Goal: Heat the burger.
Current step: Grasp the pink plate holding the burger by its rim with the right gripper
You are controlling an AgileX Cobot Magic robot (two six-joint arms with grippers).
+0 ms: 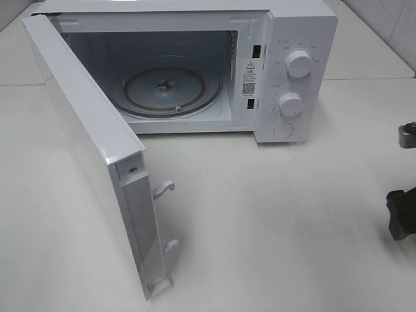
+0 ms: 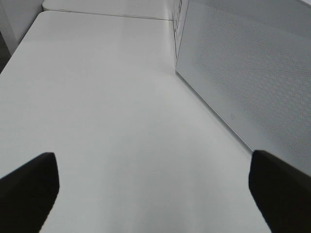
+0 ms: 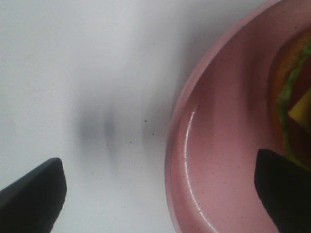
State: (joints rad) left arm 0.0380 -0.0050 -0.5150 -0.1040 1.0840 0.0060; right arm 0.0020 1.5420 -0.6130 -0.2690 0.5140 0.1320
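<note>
Spreading pale around the open-doored white microwave (image 1: 300, 39), the desk (image 1: 273, 227) carries the burger (image 3: 294, 92) on a pink plate (image 3: 218, 145) off the microwave's right, under the right end effector (image 3: 158, 191), spread wide like the left end effector (image 2: 153, 194).

In the high view the microwave (image 1: 286, 39) loses its top to the upper edge. The print on the label (image 1: 249, 77) beside its cavity and the marks around the upper dial (image 1: 299, 64) are too small to read. The right arm (image 1: 400, 214) shows only as dark pieces cut by the right edge.

In the right wrist view the pink plate (image 3: 218, 155) runs out of frame. The burger (image 3: 291, 92) is a blurred sliver of lettuce and cheese. The right gripper (image 3: 158, 194) shows only cropped fingertips.

The left gripper (image 2: 155, 189) is cropped likewise, the microwave door (image 2: 243, 82) is cut off, and a small mark (image 2: 232, 117) on the door is illegible.
</note>
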